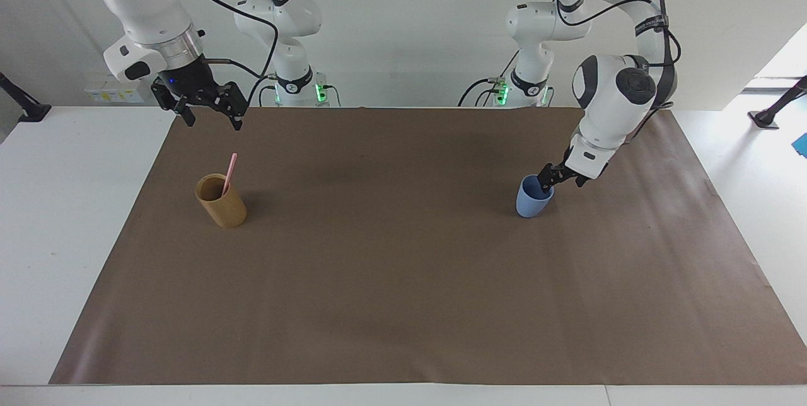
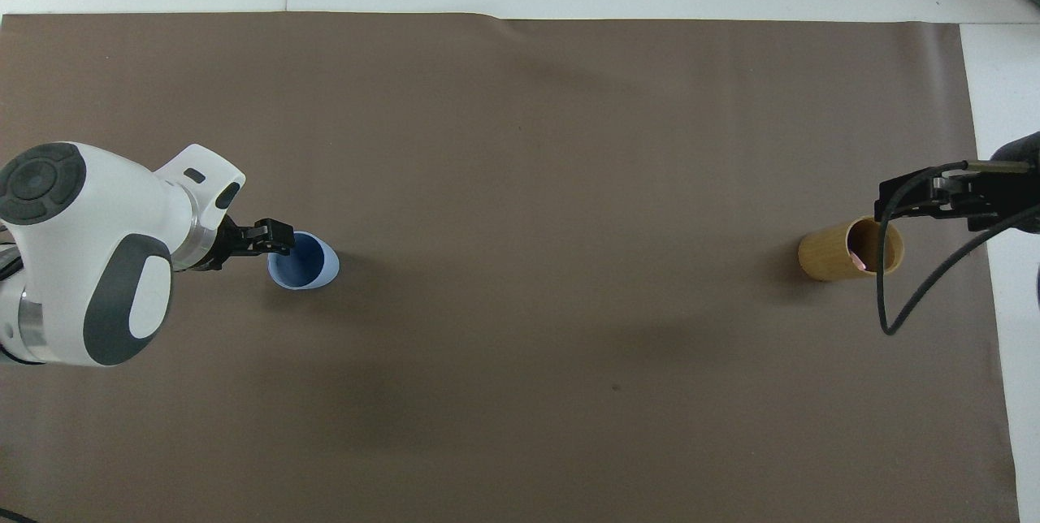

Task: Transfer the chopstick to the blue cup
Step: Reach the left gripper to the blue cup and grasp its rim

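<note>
The pink chopstick (image 1: 230,172) stands tilted in the tan bamboo cup (image 1: 221,202) toward the right arm's end of the table; in the overhead view only its tip (image 2: 860,261) shows inside the tan cup (image 2: 845,249). The blue cup (image 1: 533,198) stands upright toward the left arm's end. My left gripper (image 1: 560,181) is open at the blue cup's rim, one finger inside the mouth and one outside; it also shows in the overhead view (image 2: 279,239) at the blue cup (image 2: 309,265). My right gripper (image 1: 211,118) is open and empty, up in the air over the tan cup's side nearer the robots.
A brown mat (image 1: 403,280) covers most of the white table. The right arm's black cable (image 2: 890,296) hangs over the mat next to the tan cup.
</note>
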Controlling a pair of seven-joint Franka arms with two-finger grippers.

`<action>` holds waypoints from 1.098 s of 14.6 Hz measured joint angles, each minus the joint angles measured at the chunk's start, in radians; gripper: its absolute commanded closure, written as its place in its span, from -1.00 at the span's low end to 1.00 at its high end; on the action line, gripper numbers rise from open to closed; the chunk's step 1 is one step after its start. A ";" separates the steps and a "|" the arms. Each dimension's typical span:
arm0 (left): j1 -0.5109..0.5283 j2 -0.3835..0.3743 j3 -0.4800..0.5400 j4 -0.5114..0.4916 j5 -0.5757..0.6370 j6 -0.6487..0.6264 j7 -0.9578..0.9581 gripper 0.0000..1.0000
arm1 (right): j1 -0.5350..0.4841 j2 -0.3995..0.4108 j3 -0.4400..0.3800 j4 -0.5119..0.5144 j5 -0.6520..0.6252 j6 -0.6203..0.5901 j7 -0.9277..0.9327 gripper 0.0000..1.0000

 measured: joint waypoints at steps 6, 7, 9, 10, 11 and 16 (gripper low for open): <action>-0.007 0.003 0.000 -0.036 0.000 0.024 0.001 1.00 | 0.000 0.000 0.000 0.000 0.000 0.000 0.000 -1.00; -0.009 0.003 0.000 -0.036 0.000 0.024 0.001 1.00 | 0.000 0.000 0.000 0.000 0.000 0.000 0.000 -1.00; -0.010 0.003 0.000 -0.036 0.000 0.026 0.001 1.00 | 0.000 0.000 0.000 0.000 0.000 0.000 0.000 -1.00; -0.010 0.003 0.000 -0.035 0.000 0.027 0.001 1.00 | 0.000 0.000 0.000 0.000 0.000 0.000 0.000 -1.00; -0.012 0.001 -0.001 -0.028 -0.007 0.029 0.003 1.00 | 0.000 0.000 0.000 0.000 0.000 0.000 0.000 -1.00; -0.044 0.001 -0.003 0.107 -0.007 -0.095 -0.013 1.00 | 0.000 0.000 0.000 0.000 0.000 0.000 0.000 -1.00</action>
